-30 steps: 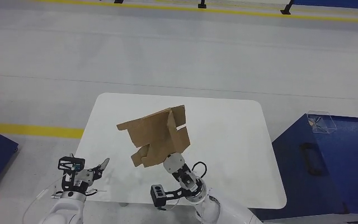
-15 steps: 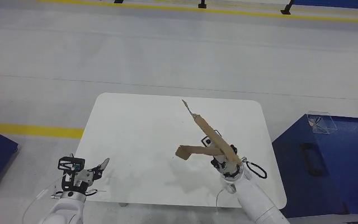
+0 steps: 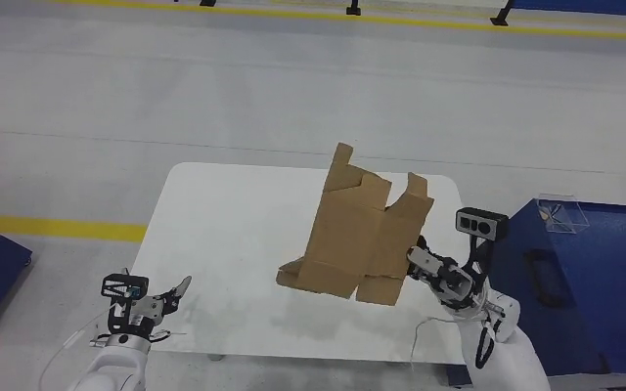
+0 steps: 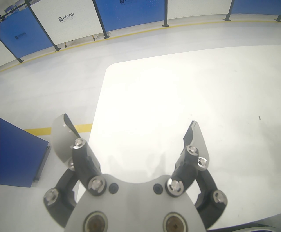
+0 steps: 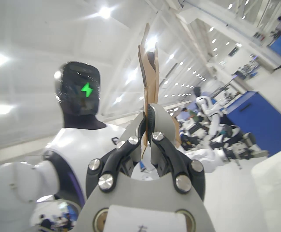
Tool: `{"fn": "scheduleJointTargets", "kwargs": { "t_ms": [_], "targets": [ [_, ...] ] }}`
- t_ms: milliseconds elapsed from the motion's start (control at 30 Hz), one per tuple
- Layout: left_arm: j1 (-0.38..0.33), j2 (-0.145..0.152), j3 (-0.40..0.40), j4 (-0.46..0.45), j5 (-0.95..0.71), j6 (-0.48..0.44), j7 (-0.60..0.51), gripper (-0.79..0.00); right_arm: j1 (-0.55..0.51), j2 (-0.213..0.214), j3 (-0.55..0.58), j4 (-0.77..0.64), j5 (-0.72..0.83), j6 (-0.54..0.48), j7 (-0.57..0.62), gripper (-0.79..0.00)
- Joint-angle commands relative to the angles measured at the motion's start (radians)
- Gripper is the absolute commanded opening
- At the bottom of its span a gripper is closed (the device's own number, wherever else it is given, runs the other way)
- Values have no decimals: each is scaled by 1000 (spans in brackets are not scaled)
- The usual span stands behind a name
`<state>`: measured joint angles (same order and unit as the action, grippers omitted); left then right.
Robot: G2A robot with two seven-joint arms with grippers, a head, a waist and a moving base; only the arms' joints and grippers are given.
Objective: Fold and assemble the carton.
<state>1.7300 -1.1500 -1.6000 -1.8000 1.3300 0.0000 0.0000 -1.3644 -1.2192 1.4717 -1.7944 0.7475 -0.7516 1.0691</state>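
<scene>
1. Nearest, at the near left corner of the white table [image 3: 225, 215] [image 4: 175, 87]: the left gripper [image 3: 174, 293] [image 4: 129, 123]. Spreads its two fingers wide and grips nothing. Hangs across the table's left edge, one finger above the floor and the other above the tabletop.
2. At the near right, just inside the table's right edge: the right gripper [image 3: 416, 262] [image 5: 147, 109]. Pinches its fingers tight on the carton [image 3: 357, 235] [image 5: 150, 72], clamping the lower right edge just above a bottom flap.
3. Above the right half of the table: that carton, a flattened brown cardboard sheet. Stands roughly upright, with its broad face to the top view and its edge to the right wrist view. Carries notched flaps along the top and more flaps along the bottom, one jutting out at the lower left. Casts a shadow on the tabletop near its lower edge. The lowest flap is clear of the table.
4. Right of the table, close beside the right arm: a dark blue cabinet [image 3: 558, 283], with a clear plastic box [image 3: 560, 211] on its far end.
5. Left of the table: a yellow floor stripe [image 3: 68, 228] and, nearer, a blue block [image 3: 8, 269] [image 4: 19, 158].
6. Farthest, across the pale floor: blue and white partition panels [image 4: 63, 19] on dark stands.
</scene>
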Motion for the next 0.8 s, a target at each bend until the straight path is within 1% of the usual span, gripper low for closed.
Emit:
{"fn": "scheduleJointTargets", "kwargs": {
  "t_ms": [0,67,100,433,500,533,633,667,700,733,767],
  "targets": [
    [0,0,0,0,0,0,0,0,-4,11,-35,-28,-140,-77,-77,-785],
    [0,0,0,0,0,0,0,0,4,30,-88,-60,-197,-110,-110,-785],
    [0,0,0,0,0,0,0,0,5,34,-99,-62,-203,-109,-109,-785],
    [0,0,0,0,0,0,0,0,5,34,-99,-62,-203,-109,-109,-785],
    [0,0,0,0,0,0,0,0,3,34,-82,-75,-246,-117,-133,-785],
    [0,0,0,0,0,0,0,0,3,33,-63,-96,-282,-151,-161,-785],
    [0,0,0,0,0,0,0,0,-11,29,26,-134,-453,-259,-260,-785],
    [0,0,0,0,0,0,0,0,-10,26,75,-169,-549,-261,-299,-785],
    [0,0,0,0,0,0,0,0,-11,20,124,-212,-658,-261,-344,-785],
    [0,0,0,0,0,0,0,0,-7,14,181,-269,-798,-261,-394,-785],
    [0,0,0,0,0,0,0,0,12,6,264,-358,-1007,-261,-447,-785]
  ]
}}
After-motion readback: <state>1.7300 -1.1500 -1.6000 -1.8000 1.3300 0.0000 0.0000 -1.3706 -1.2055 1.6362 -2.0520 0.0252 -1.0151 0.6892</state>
